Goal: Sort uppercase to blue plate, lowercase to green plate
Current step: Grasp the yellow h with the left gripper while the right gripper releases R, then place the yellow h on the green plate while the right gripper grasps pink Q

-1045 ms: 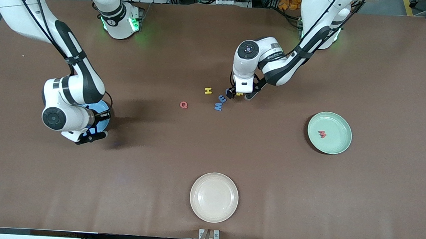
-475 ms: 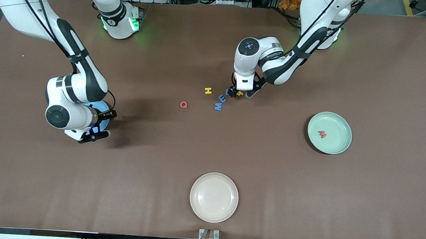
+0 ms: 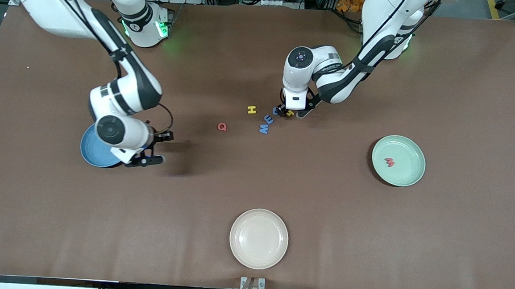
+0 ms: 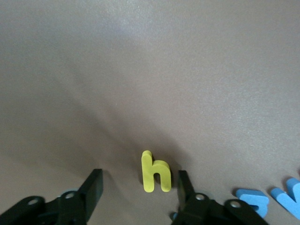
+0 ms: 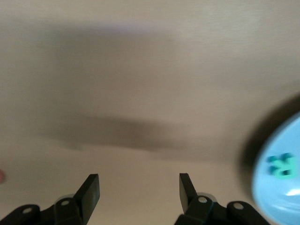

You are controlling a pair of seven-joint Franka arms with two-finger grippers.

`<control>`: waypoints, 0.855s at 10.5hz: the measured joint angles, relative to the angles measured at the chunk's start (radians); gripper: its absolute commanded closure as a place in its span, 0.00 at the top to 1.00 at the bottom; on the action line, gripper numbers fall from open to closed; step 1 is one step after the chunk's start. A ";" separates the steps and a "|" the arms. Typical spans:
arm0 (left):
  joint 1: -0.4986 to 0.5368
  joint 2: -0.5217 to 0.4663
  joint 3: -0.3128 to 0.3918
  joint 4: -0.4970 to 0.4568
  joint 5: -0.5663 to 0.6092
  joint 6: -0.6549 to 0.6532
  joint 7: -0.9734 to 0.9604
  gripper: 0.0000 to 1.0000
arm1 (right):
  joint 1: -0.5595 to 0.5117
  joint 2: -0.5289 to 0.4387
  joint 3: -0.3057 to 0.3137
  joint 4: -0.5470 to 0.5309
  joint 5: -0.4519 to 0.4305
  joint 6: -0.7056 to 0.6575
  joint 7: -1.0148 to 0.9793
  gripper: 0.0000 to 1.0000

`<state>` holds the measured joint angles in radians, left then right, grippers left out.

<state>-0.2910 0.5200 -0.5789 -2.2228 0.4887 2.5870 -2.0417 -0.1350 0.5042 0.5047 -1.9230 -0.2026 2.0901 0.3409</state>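
Note:
My left gripper is open and low over the table, its fingers either side of the yellow lowercase h. In the left wrist view the h lies flat between the fingertips, closer to one of them. Beside it lie a blue g, a blue E-like piece, a blue W, a yellow H and a red Q. The green plate holds the red m. My right gripper is open and empty beside the blue plate, which holds the green R.
A cream plate stands near the table's front edge, nearer the camera than the letters. The blue plate's rim shows at the edge of the right wrist view. Bare brown table lies between the plates.
My right arm has moved off the blue plate toward the table's middle, uncovering the plate. My left gripper has stayed around the yellow h, shifting only slightly.

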 measured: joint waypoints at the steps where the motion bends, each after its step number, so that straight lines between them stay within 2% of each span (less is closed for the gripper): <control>1: 0.000 0.004 0.000 0.002 0.000 0.001 0.000 0.55 | 0.025 0.001 0.021 -0.002 0.000 0.008 0.076 0.76; 2: 0.000 0.007 0.000 0.005 0.000 0.003 0.000 0.45 | 0.051 0.001 0.045 -0.006 0.001 0.018 0.152 0.76; 4: 0.002 0.007 0.001 0.012 0.000 0.008 0.000 0.04 | 0.111 0.002 0.080 -0.031 0.001 0.088 0.286 0.76; 5: 0.003 0.007 0.002 0.016 0.000 0.008 0.000 0.00 | 0.146 0.005 0.085 -0.053 0.001 0.141 0.336 0.76; 7: 0.012 0.007 0.006 0.020 0.002 0.007 0.003 0.00 | 0.205 0.012 0.090 -0.094 -0.001 0.250 0.382 0.76; 9: 0.084 -0.007 0.010 0.035 0.013 -0.011 0.109 0.00 | 0.237 0.031 0.090 -0.127 -0.020 0.345 0.394 0.75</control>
<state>-0.2065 0.5126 -0.5690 -2.1878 0.5014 2.5765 -1.9328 0.1021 0.5355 0.5947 -2.0503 -0.2230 2.4355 0.7346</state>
